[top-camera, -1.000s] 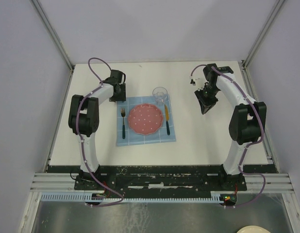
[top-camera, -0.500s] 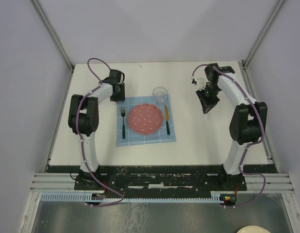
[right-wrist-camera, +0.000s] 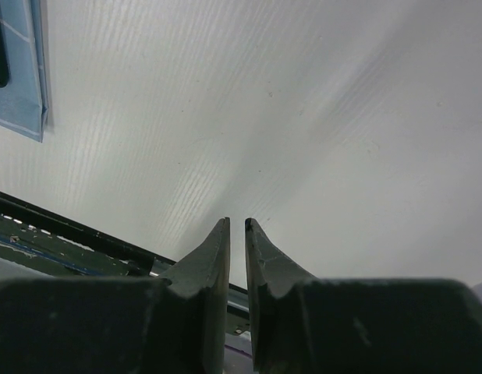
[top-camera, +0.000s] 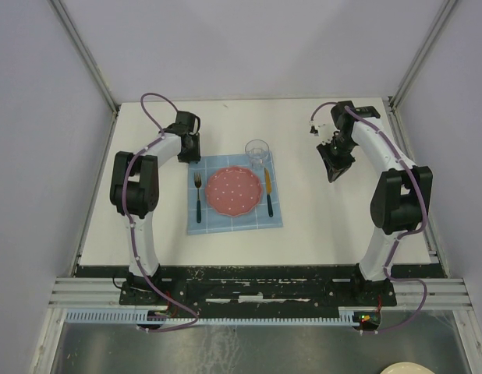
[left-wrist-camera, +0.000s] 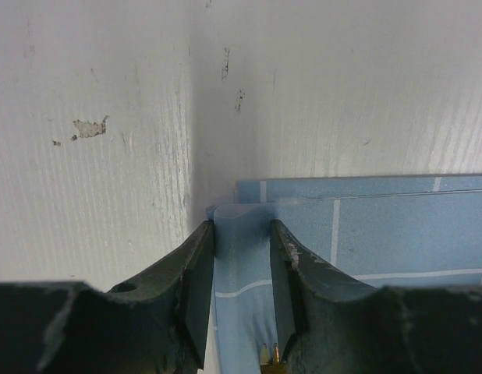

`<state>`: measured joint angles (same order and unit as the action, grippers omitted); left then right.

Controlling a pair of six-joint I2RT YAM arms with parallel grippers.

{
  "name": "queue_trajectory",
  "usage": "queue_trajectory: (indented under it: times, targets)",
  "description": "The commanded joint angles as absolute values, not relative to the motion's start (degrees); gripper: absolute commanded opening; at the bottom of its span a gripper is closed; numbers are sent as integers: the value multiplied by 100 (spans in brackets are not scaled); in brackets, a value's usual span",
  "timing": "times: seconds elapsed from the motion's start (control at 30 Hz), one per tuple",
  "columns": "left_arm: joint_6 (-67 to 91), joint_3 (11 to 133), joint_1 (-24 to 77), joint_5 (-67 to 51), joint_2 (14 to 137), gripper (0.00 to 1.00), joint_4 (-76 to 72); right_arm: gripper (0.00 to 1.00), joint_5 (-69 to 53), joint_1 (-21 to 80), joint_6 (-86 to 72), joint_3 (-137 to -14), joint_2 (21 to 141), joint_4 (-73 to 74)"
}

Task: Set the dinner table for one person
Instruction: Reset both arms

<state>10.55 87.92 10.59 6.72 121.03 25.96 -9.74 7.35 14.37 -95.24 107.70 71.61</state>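
Note:
The white dinner table (top-camera: 319, 210) bears a blue grid placemat (top-camera: 225, 220) with a pink dotted plate (top-camera: 232, 191), a fork (top-camera: 198, 195) on its left, a knife (top-camera: 268, 191) on its right and a clear glass (top-camera: 257, 152) at its far right corner. My left gripper (top-camera: 192, 153) is down at the mat's far left corner. In the left wrist view it (left-wrist-camera: 242, 226) is closing on a raised fold of the placemat (left-wrist-camera: 381, 234). My right gripper (top-camera: 332, 175) hangs over bare table right of the mat, with its jaws almost together and empty (right-wrist-camera: 236, 223).
Grey walls and metal posts enclose the table on three sides. The black base rail (top-camera: 256, 284) runs along the near edge and also shows in the right wrist view (right-wrist-camera: 69, 226). The mat's edge shows at the right wrist view's top left (right-wrist-camera: 19, 78).
My right gripper has drifted slightly to the right. The left gripper and everything on the mat have stayed in place.

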Motion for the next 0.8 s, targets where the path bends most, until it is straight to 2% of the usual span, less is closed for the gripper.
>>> queue_trajectory:
  times: [0.0, 0.47, 0.5, 0.57, 0.63, 0.77]
  targets:
    - [882, 8889, 991, 760, 12322, 40, 2377, 20, -888, 702, 1477, -9520, 10492, 7179]
    - [905, 9099, 986, 591, 12429, 34, 2475, 20, -862, 681, 1468, -9481, 10455, 7156]
    - [905, 9097, 991, 570, 12427, 31, 2477, 20, -860, 677, 1467, -9475, 10455, 7154]
    - [895, 9097, 985, 539, 12428, 17, 2501, 20, -853, 670, 1465, -9471, 10459, 7150]
    - [896, 9095, 991, 501, 12428, 10, 2522, 20, -853, 668, 1468, -9494, 10472, 7152]
    - [881, 9072, 990, 467, 12415, 3, 2537, 20, -845, 661, 1467, -9527, 10507, 7169]
